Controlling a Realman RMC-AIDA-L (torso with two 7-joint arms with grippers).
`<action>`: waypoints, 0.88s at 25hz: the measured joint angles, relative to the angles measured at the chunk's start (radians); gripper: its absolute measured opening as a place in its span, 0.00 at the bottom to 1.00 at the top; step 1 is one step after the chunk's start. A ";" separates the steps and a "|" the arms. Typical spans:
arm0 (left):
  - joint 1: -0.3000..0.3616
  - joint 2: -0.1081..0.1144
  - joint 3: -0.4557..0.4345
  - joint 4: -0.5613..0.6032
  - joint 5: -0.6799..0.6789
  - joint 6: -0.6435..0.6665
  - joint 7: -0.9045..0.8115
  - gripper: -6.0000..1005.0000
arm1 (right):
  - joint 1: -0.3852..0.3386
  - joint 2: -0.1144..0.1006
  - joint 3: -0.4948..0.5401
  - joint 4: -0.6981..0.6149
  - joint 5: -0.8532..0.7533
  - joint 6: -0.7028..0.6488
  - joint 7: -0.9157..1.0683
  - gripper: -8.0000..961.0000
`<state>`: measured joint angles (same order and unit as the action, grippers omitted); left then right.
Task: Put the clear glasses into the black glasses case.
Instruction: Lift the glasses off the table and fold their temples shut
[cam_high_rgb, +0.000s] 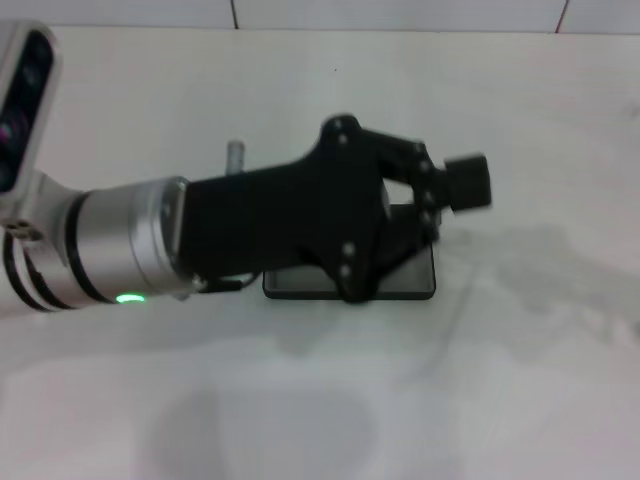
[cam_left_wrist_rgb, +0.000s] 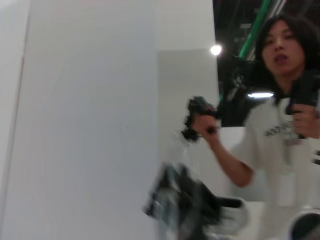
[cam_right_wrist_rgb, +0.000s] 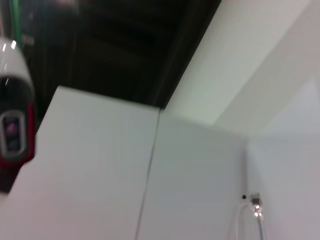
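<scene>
Black plastic fills the middle of the head view: the left arm reaches in from the robot's left, and the left gripper (cam_high_rgb: 452, 200) hangs over the black glasses case (cam_high_rgb: 405, 282), which lies flat on the white table (cam_high_rgb: 320, 400). Only the case's near edge and one corner show under the linkage; whether the lid is up or down, can't tell.

The fingers, as far as visible, are nearly shut w/ one blurred pad (cam_high_rgb: 468, 182) sticking out past the case's far side. Empty or clamped on sthg? Can't tell from here. The clear glasses don't show for sure anywhere. There's a faint glassy smear near the dark blurred shape low in the left wrist view, but too vague to call. They're most likely in the right gripper.

Right gripper isn't in any view; the right wrist cam looks at a wall and ceiling, so that arm is off to the side, still moving.

A person (cam_left_wrist_rgb: 280, 100) holding a black handheld controller (cam_left_wrist_rgb: 200, 117) stands across the room.

My guess: this is the placing step, arm over the case. Next move needs the glasses lined up w/ the case's long side and lowered gently, arms folded, before letting go.
</scene>
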<state>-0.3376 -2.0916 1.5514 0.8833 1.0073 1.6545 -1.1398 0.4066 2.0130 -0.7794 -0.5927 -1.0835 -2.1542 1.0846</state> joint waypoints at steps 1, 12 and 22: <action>-0.009 -0.001 0.008 -0.012 0.009 0.011 0.003 0.05 | 0.000 0.000 0.000 0.003 0.038 0.000 0.000 0.13; -0.115 -0.008 0.240 -0.122 -0.093 0.059 0.244 0.05 | 0.122 0.004 -0.039 0.226 0.140 0.081 -0.171 0.14; -0.110 -0.009 0.327 -0.124 -0.265 0.060 0.333 0.05 | 0.195 0.016 -0.256 0.317 0.139 0.167 -0.300 0.14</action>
<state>-0.4476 -2.1005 1.8781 0.7591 0.7427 1.7149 -0.8069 0.6019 2.0293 -1.0357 -0.2753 -0.9450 -1.9875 0.7846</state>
